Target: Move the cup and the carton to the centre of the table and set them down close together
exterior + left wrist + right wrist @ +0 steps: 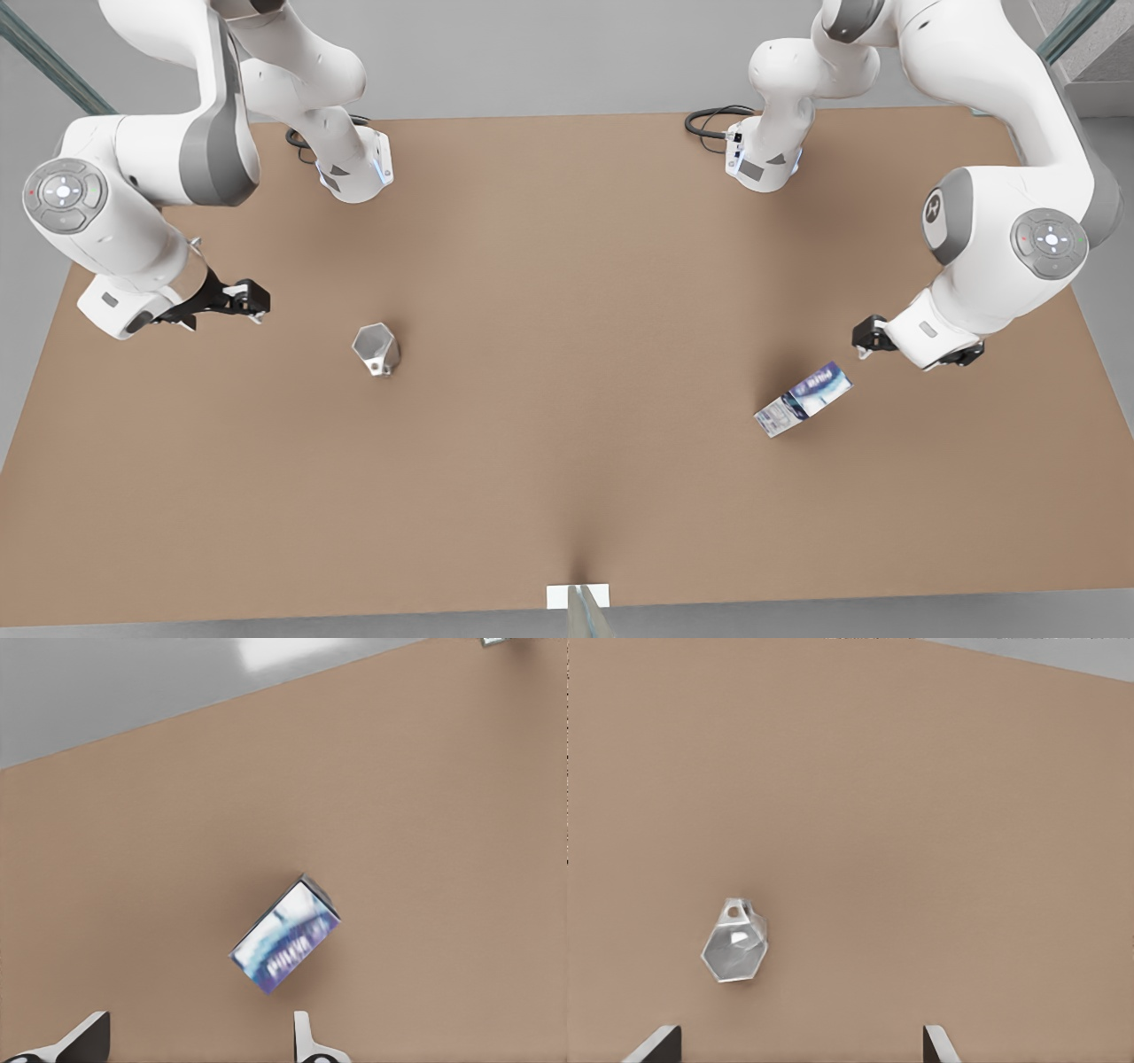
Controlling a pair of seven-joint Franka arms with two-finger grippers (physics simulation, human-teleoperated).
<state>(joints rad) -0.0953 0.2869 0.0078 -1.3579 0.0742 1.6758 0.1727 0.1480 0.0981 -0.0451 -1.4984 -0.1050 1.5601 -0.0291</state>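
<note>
Filling most of the front view, the light-brown surface point(567, 292) carries two small things, well apart from each other. Two white arms reach in from the upper corners. The left tool point(917, 346) hangs at the right of that view, just beside the carton point(803, 399) and not touching it; its fingers point(306, 1041) are spread wide with nothing between them. The right tool point(244, 299) hangs at the left of the view, near the cup point(376, 348) but apart from it, its fingers point(937, 1045) also wide open and empty. The carton lies tilted at the lower right of the surface, away from the centre. The cup stands left of centre, its hexagonal rim facing up.
</note>
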